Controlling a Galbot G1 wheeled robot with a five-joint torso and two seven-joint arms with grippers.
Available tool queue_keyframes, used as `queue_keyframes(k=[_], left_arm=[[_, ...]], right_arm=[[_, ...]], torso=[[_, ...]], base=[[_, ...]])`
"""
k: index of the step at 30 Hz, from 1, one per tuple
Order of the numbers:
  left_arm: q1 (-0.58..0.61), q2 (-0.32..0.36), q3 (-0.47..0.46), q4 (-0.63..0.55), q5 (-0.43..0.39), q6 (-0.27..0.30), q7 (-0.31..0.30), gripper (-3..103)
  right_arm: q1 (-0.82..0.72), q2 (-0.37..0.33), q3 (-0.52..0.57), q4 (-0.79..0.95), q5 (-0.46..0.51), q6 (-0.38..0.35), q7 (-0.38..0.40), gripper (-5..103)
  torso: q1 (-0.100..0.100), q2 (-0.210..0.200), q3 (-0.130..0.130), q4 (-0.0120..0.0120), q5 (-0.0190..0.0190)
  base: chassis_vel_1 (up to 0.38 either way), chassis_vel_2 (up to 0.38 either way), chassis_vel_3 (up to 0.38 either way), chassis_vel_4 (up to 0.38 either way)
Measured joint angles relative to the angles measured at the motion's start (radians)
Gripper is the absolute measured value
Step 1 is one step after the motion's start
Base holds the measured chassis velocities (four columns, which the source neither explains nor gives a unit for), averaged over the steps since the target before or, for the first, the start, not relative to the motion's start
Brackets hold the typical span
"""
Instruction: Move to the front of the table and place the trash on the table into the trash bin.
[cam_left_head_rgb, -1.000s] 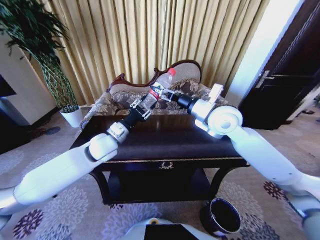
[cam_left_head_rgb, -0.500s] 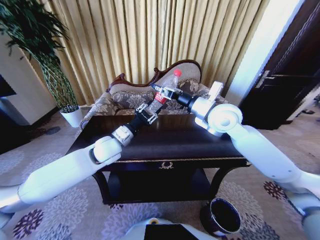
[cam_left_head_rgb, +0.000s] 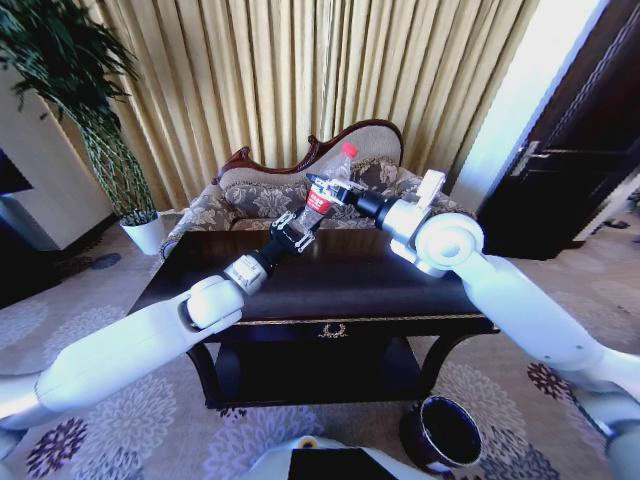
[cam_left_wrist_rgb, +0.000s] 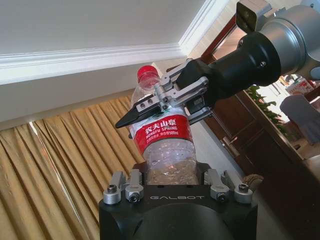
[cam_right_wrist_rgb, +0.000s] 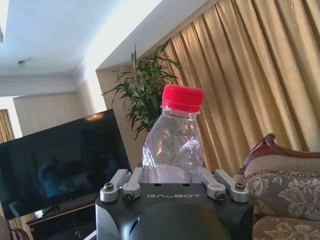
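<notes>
The trash in view is a clear plastic bottle (cam_left_head_rgb: 331, 180) with a red cap and a red-and-white label, held tilted in the air over the far edge of the dark table (cam_left_head_rgb: 350, 285). My right gripper (cam_left_head_rgb: 322, 194) is shut on it at the label. The left wrist view shows this grip: the right gripper (cam_left_wrist_rgb: 160, 117) clamps the bottle (cam_left_wrist_rgb: 162, 145) just below its neck. My left gripper (cam_left_head_rgb: 295, 227) stands open at the bottle's bottom end. In the right wrist view the bottle (cam_right_wrist_rgb: 172, 145) rises between the finger bases. The trash bin (cam_left_head_rgb: 445, 431) stands on the carpet by the table's front right leg.
A patterned sofa (cam_left_head_rgb: 250, 196) stands behind the table in front of gold curtains. A plant in a white pot (cam_left_head_rgb: 146, 233) is at the far left. A dark door (cam_left_head_rgb: 570, 170) is at the right. The table has a lower shelf (cam_left_head_rgb: 320, 370).
The left gripper, which carried the bottle a second ago, has drawn back down towards the table. The right gripper has closed on the bottle, which shifted slightly right.
</notes>
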Motion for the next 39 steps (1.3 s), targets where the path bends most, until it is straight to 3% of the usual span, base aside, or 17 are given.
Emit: queue_keyframes(k=[6,7,9,12,15,22,25,26,27,29,31,33,36,37,39], left_arm=[[0.0,0.007,-0.001,-0.004,-0.001,0.01,-0.003,72],[0.002,0.009,-0.001,-0.006,-0.003,0.014,-0.004,78],[0.003,0.012,-0.001,-0.008,-0.004,0.014,-0.004,78],[0.014,0.02,-0.011,-0.017,-0.01,0.014,0.007,93],[0.022,0.021,-0.024,-0.025,-0.021,0.012,0.013,99],[0.04,0.021,-0.067,-0.041,-0.086,0.023,0.009,100],[0.094,0.033,-0.157,-0.042,-0.13,0.056,-0.009,100],[0.149,0.048,-0.242,-0.047,-0.168,0.083,-0.021,100],[0.149,0.048,-0.242,-0.047,-0.168,0.083,-0.021,100],[0.233,0.066,-0.37,-0.062,-0.227,0.122,-0.039,100],[0.392,0.079,-0.564,-0.076,-0.318,0.167,-0.099,100],[0.43,0.078,-0.61,-0.076,-0.335,0.175,-0.12,100],[0.59,0.04,-0.842,-0.08,-0.369,0.238,-0.192,100],[0.59,0.04,-0.842,-0.08,-0.369,0.238,-0.192,100],[0.687,0.009,-0.966,-0.083,-0.37,0.26,-0.197,100]], right_arm=[[-0.014,-0.013,0.02,0.007,-0.003,0.002,0.003,22],[-0.015,-0.016,0.023,0.008,-0.005,0.002,0.004,21],[-0.018,-0.02,0.026,0.008,-0.006,0.002,0.005,21],[-0.031,-0.033,0.041,0.011,-0.018,0.003,0.006,21],[-0.046,-0.046,0.053,0.006,-0.048,0.003,0.005,21],[-0.137,-0.071,0.115,-0.011,-0.172,0.004,0.009,21],[-0.219,-0.086,0.182,0.002,-0.239,0.0,0.036,21],[-0.279,-0.095,0.234,0.019,-0.277,-0.001,0.049,21],[-0.279,-0.095,0.234,0.019,-0.277,-0.001,0.049,21],[-0.368,-0.109,0.293,0.04,-0.346,-0.002,0.056,21],[-0.475,-0.124,0.36,0.066,-0.45,-0.001,0.067,21],[-0.5,-0.126,0.378,0.073,-0.474,-0.001,0.078,21],[-0.593,-0.123,0.439,0.103,-0.537,-0.001,0.112,21],[-0.593,-0.123,0.439,0.103,-0.537,-0.001,0.112,21],[-0.652,-0.116,0.478,0.118,-0.558,-0.001,0.123,21]], torso=[[0.0,0.0,0.0,0.0,0.0],[0.0,0.0,0.0,0.0001,0.0],[0.0,0.0,0.0,0.0001,-0.0001],[0.0,0.0,0.0,0.0001,0.0],[0.0,0.0,0.0,0.0001,0.0],[0.0,0.0,0.0,-0.0002,0.0001],[0.0,0.0,0.0,-0.0003,0.0005],[0.0,0.0,0.0,0.0,-0.0003],[0.0,0.0,0.0,0.0,-0.0003],[0.0,0.0,0.0,-0.0001,0.0002],[0.0,0.0,0.0,0.0002,-0.0002],[0.0,0.0,0.0,0.0002,0.0],[0.0,0.0,0.0,0.0,-0.0002],[0.0,0.0,0.0,0.0,-0.0002],[0.0,0.0,0.0,0.0002,0.0001]], base=[[0.0,0.0,0.0,0.0],[0.0,0.0,0.0,0.0],[0.0,0.0,0.0,0.0],[0.0,0.0,0.0,0.0],[0.0,0.0,0.0,0.0],[0.0,0.0,0.0,0.0],[0.0,0.0,0.0,0.0],[0.0,0.0,0.0,0.0],[0.0,0.0,0.0,0.0],[0.0,0.0,0.0,0.0],[0.0,0.0,0.0,0.0],[0.0,0.0,0.0,0.0],[0.0,0.0,0.0,0.0],[0.0,0.0,0.0,0.0],[0.0,0.0,0.0,0.0]])
